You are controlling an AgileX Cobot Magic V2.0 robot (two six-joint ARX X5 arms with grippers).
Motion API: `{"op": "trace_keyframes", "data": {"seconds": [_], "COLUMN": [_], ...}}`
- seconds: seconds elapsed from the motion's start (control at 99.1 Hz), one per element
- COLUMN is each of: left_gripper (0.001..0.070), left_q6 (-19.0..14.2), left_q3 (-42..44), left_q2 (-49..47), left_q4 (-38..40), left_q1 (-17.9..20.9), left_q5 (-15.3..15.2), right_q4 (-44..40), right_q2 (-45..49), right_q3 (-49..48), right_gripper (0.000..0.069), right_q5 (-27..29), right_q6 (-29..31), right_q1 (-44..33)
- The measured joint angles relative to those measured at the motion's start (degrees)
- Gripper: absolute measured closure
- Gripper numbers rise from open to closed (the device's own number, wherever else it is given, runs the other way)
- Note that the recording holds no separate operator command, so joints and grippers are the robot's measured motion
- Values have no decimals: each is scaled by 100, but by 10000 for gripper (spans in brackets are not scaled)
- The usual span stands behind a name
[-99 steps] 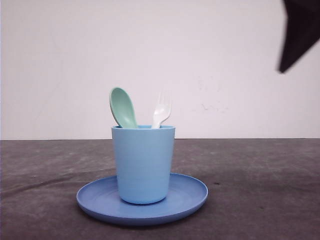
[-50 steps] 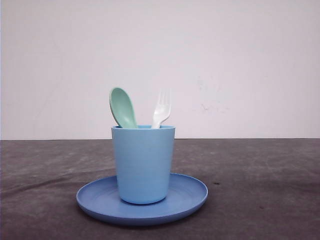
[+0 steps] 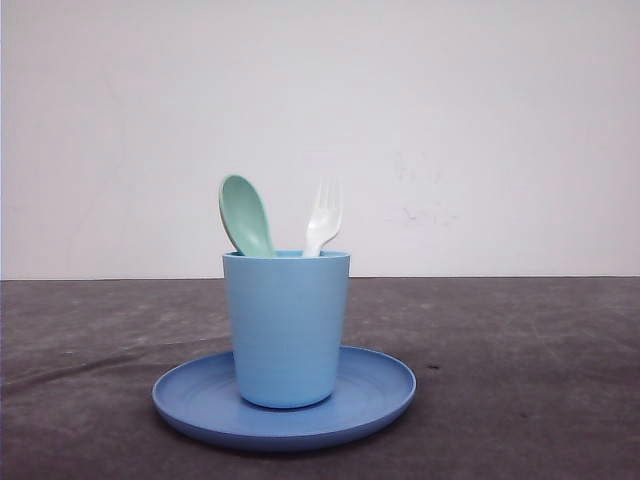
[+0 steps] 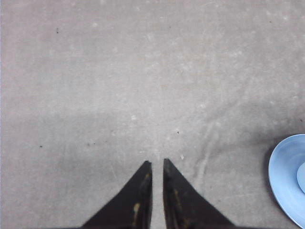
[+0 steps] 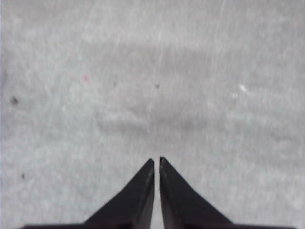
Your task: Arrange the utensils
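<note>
Black and tapered, the left jaws [image 4: 157, 164] hang pressed nearly together with only a sliver between the tips, grasping nothing, over bare grey desk [image 4: 143, 71]. The right jaws [image 5: 157, 161] are likewise clenched on nothing, above a plain stretch of the same surface. Off to one side of the left jaws, well apart from them, the rim of the round blue plate [image 4: 286, 176] curves into the wrist view.

A second ago a dark piece of arm crossed the upper right corner of the front view; it has since gone, and nothing else has shifted. I read that as the arms having drawn back with the work done. Far from both jaws, the mint-green spoon [image 3: 245, 215] and the white fork [image 3: 323, 218] stand bowl and tines up inside the light blue cup [image 3: 287, 325], leaning slightly apart, and the cup sits upright on the plate. The task looks complete.

The desk is a dull grey mat, faintly scuffed and speckled. Behind it runs a plain white wall [image 3: 480, 120] with a few faint marks.
</note>
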Motion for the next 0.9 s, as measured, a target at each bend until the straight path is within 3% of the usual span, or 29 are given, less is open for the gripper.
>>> {"op": "trace_keyframes", "data": {"seconds": [0.353, 0.515, 0.737, 0.898], "left_gripper": [694, 694, 694, 694], "left_q6": [7, 90, -2, -13], "left_q3": [0, -210, -1779, -3202], "left_q2": [-2, -225, -1563, -2581], "left_q4": [4, 258, 1519, 2586], "left_q1": [2, 219, 940, 1150], "left_q5": [-2, -286, -142, 131], "right_q4": [579, 914, 1397, 1753], "right_q2": [0, 2, 2, 2], "right_q3": [0, 0, 0, 0], "right_gripper": [674, 674, 674, 674], "right_q5": [0, 0, 0, 0], "right_q6": [0, 0, 2, 0], "right_q1": [0, 0, 0, 0]}}
